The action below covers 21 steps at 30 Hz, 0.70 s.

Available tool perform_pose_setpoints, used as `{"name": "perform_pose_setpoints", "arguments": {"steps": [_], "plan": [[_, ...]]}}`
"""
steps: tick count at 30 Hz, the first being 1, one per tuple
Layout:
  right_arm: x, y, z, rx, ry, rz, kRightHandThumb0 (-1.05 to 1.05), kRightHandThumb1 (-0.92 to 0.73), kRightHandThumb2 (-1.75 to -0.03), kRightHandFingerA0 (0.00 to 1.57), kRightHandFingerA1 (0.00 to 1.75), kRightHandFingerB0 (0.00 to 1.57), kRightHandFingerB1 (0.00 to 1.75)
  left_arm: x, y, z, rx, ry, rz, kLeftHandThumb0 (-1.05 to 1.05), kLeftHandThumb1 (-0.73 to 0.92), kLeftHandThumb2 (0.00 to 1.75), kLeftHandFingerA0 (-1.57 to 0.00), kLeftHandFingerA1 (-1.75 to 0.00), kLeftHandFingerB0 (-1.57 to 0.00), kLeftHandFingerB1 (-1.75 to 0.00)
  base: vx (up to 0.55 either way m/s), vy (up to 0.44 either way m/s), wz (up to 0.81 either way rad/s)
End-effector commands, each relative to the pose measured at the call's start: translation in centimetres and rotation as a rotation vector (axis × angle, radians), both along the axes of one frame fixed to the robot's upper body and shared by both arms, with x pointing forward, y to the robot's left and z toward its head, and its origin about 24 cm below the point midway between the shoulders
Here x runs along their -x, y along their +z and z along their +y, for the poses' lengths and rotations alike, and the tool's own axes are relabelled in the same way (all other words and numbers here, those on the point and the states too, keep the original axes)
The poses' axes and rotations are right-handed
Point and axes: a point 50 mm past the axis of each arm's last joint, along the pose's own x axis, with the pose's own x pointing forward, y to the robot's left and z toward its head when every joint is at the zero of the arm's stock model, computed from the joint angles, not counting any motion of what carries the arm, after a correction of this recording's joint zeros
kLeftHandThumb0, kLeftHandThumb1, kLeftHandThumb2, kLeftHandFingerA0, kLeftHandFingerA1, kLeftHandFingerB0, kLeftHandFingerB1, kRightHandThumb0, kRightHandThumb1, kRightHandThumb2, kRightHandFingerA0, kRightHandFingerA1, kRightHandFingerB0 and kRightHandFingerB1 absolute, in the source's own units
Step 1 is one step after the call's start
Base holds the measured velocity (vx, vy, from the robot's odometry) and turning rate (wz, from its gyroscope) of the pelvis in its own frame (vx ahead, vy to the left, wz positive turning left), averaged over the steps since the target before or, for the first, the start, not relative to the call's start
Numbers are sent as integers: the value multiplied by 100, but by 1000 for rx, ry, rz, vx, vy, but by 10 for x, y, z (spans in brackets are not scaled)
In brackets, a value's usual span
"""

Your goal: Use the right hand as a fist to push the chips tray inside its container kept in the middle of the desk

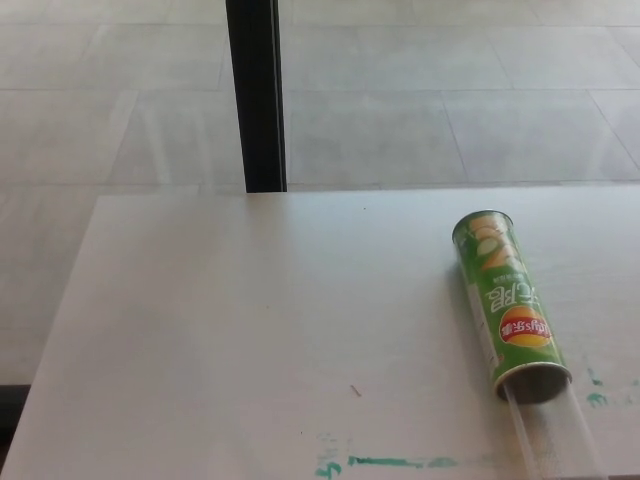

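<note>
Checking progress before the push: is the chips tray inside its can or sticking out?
Sticking out. The clear tray extends from the open near end of the green chips can, lying on the desk.

No part of the robot in view, neither arm, neither hand, no cables or screws to tell of

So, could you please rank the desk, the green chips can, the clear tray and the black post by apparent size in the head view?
1. Desk
2. Can
3. Black post
4. Tray, though the frame cuts it off, so its rank is unsure.
</note>
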Motion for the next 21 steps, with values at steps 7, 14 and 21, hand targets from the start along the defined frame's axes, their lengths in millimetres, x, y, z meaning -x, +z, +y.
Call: {"name": "perform_pose_setpoints", "arguments": {"steps": [7, 14, 21], "plan": [[30, 0, 142, 534, 937, 378, -72, -68, -95, 75, 95, 40, 55, 1, 6, 5, -26, 1, -13, -79, 58, 139, -67, -139, -41, -109, 0, 0, 0], [50, -3, 152, 794, 1158, 673, -65, -71, -110, 77, 90, 41, 58, 1, 8, 6, -29, -28, 0, -81, 54, 139, -55, -174, -28, -132, 0, 0, 0], [60, -6, 151, 879, 1265, 853, -59, -79, -63, 83, 87, 57, 51, 5, 7, 6, -39, -68, 27, -84, 58, 137, -69, -133, -36, -102, 0, 0, 0]]}}
